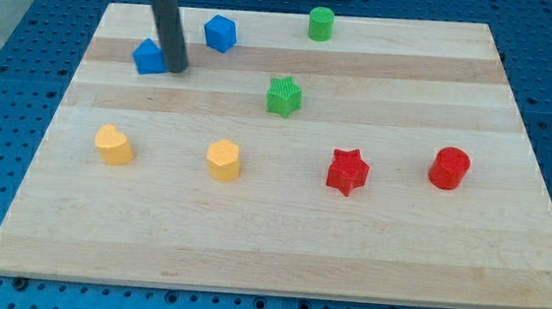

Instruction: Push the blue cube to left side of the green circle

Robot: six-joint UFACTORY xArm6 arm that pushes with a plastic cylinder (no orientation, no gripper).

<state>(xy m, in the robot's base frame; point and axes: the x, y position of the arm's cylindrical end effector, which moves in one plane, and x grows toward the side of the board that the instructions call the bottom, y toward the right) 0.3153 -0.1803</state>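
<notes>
The blue cube [220, 33] sits near the view's top, left of centre. The green circle [321, 24], a short cylinder, stands at the view's top, about a hundred pixels to the right of the cube. My tip [176, 69] rests on the board below and to the left of the blue cube, apart from it. The tip touches the right side of a second blue block [148, 57], whose shape I cannot make out; the rod partly hides it.
A green star [284, 96] lies below the green circle. A yellow heart [113, 145], a yellow hexagon [223, 159], a red star [347, 171] and a red cylinder [449, 168] form a row across the middle. The wooden board [503, 281] lies on a blue table.
</notes>
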